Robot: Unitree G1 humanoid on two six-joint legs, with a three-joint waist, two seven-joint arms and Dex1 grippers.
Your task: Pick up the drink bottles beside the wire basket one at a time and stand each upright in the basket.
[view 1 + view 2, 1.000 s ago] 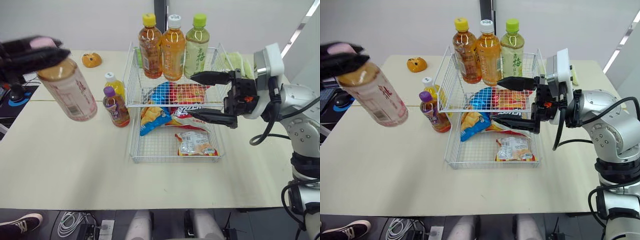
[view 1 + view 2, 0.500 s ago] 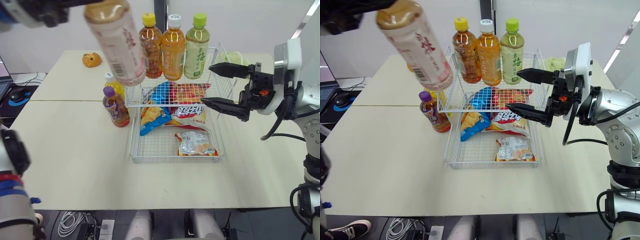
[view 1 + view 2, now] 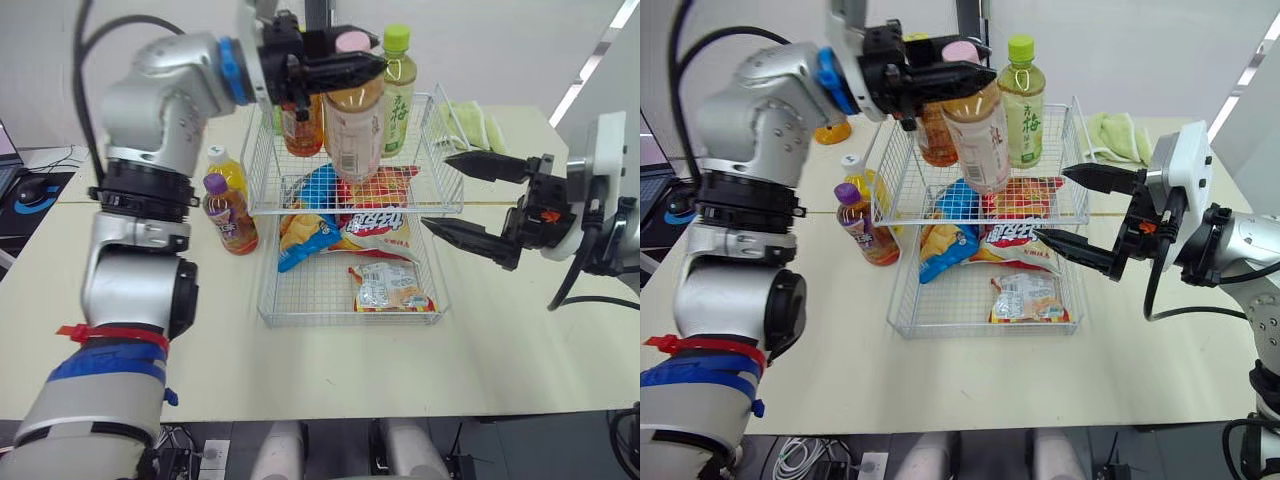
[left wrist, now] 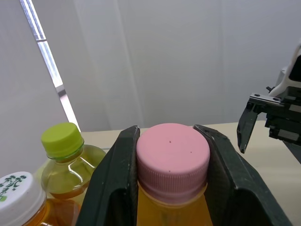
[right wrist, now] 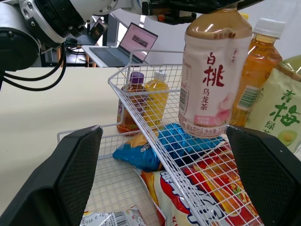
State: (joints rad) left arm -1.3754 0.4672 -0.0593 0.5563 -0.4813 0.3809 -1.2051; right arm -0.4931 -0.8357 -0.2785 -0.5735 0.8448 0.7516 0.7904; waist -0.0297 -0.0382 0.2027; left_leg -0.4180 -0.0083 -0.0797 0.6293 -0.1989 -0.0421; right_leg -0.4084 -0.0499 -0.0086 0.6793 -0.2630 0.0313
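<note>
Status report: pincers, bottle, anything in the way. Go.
Left pincer shut on pink-capped tea bottle, by cap. Bottle slightly tilted over upper shelf of white wire basket. Right pincer open, off to the side. Green-capped bottle standing close beside.

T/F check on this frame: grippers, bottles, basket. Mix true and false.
1. The left gripper is shut on the cap of the pink-capped bottle. True.
2. The right gripper holds a bottle. False: it is open and empty, beside the wire basket.
3. The purple-capped bottle and the small yellow-capped bottle stand on the table beside the basket. True.
4. The green-capped bottle lies on the table. False: it stands upright in the basket's upper tier.
5. Snack bags lie in the lower tier. True.
</note>
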